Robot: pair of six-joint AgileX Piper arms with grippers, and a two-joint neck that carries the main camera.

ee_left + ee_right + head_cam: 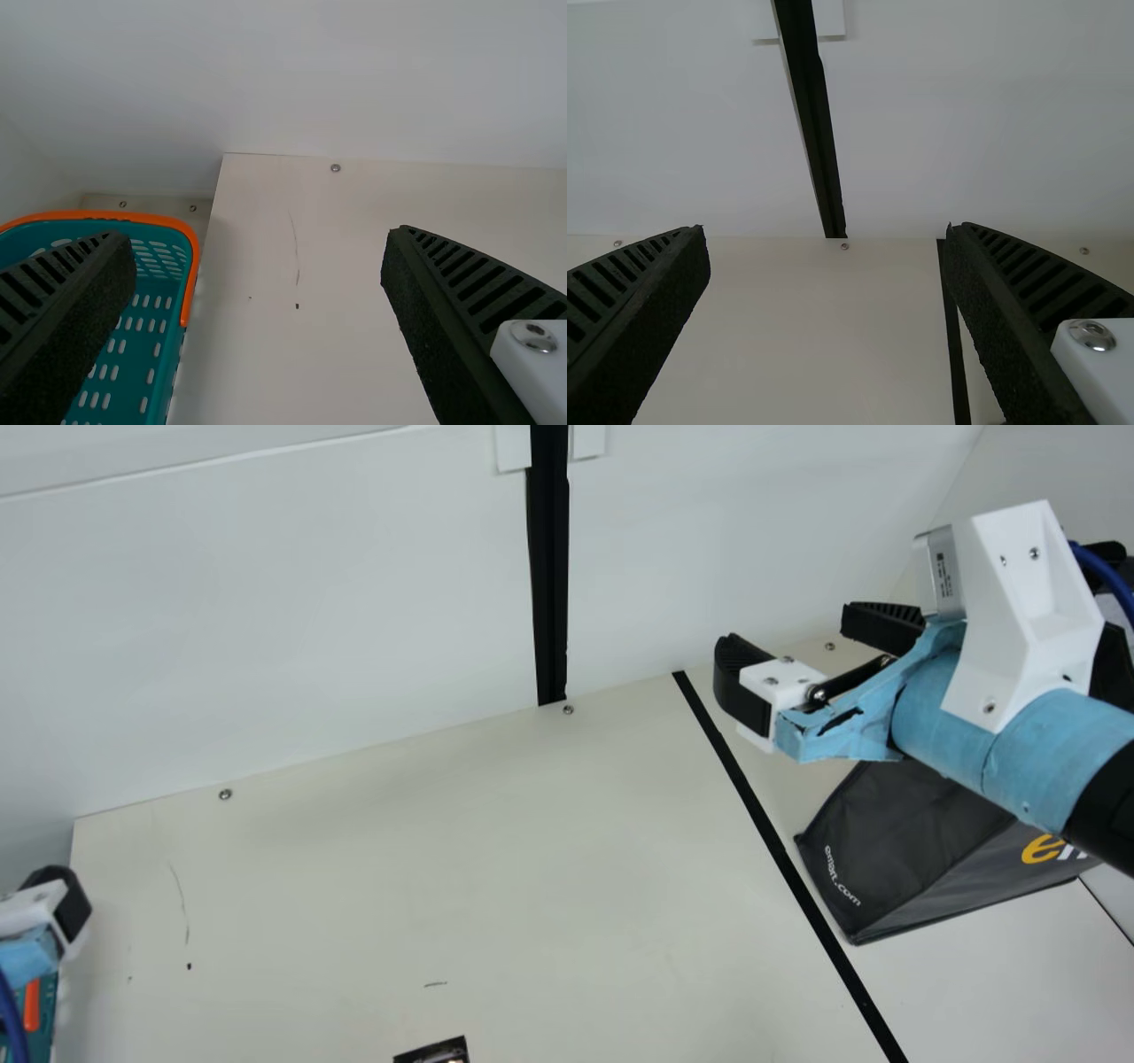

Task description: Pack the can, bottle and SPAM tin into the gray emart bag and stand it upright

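Note:
The gray emart bag (912, 850) lies at the right of the main view, past the black tape line, partly covered by my right arm. Over its far side my right gripper (797, 633) hangs in the air, open and holding nothing. In the right wrist view the same gripper (828, 235) has its fingers wide apart. My left gripper (66, 908) is at the left edge of the main view; the left wrist view has this gripper (257, 235) open with nothing between its fingers. A dark printed object (434, 1052) pokes in at the main view's bottom edge; I cannot tell what it is.
A teal basket with an orange rim (190, 257) stands beside the table's left edge, by my left gripper. Black tape (780, 855) runs across the table (496, 850) left of the bag. A white wall (310, 602) rises behind the table's far edge.

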